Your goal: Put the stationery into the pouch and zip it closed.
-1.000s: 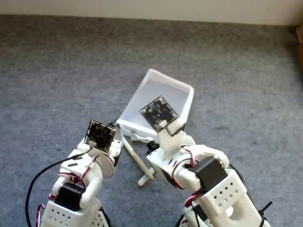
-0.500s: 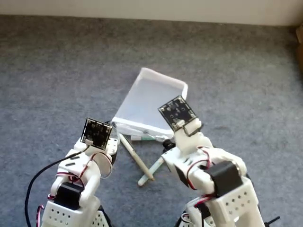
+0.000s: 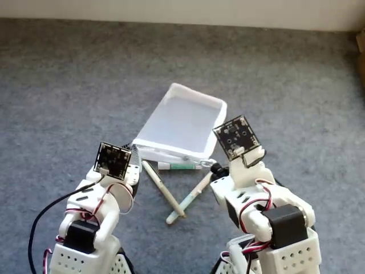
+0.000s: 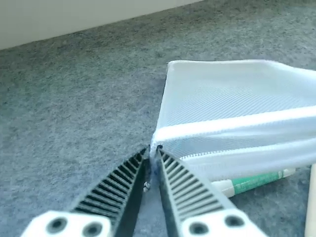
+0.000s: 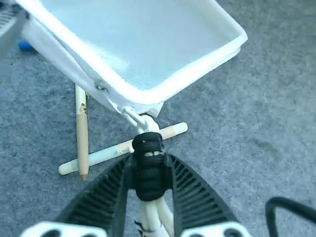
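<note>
White mesh pouch (image 3: 182, 123) lay mid-worktop, nudged toward 9 o'clock as the right tool (image 5: 149, 160), pinching the black zipper pull (image 5: 148, 177), swung out to 3 o'clock. The left tool (image 4: 152, 154) pinched the pouch's corner. Pencil (image 3: 161, 187), pen (image 3: 191, 198) and green marker (image 3: 178, 166) stayed outside at 6 o'clock, unpacked.

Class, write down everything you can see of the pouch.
The pouch is a white, see-through mesh rectangle with thicker white edging, lying on the grey carpet. Its zip edge faces the arms. The left gripper pinches one near corner; the right gripper clamps the zip pull, a white cord with a black end, at the other. A green pen lies against the zip edge; whether it is inside cannot be told.
</note>
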You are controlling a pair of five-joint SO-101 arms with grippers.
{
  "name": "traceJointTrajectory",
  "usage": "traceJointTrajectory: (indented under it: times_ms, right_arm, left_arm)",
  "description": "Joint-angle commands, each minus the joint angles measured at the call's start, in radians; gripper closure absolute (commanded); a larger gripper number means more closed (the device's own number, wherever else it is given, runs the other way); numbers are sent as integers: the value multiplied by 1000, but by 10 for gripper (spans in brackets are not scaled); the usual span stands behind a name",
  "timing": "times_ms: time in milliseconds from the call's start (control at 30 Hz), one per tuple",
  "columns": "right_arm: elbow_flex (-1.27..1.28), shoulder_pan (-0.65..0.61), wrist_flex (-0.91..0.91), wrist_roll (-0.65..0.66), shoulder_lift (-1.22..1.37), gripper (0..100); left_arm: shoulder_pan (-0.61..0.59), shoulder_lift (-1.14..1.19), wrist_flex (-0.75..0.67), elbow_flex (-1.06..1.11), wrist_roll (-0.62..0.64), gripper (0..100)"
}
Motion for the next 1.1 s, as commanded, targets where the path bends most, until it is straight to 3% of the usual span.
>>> traceJointTrajectory:
  times_ms: [0, 167, 400, 1067]
  right_arm:
    - [-73, 47, -12, 15, -30, 993]
    - [-73, 41, -13, 15, -31, 993]
    - [-74, -31, -5, -15, -31, 993]
    - [-255, -186, 120, -63, -31, 993]
  left_arm:
    - [-59, 1, -9, -61, 2, 990]
    - [-24, 1, -9, -53, 0, 982]
    - [19, 7, -9, -30, 32, 780]
    - [19, 10, -43, -1, 46, 780]
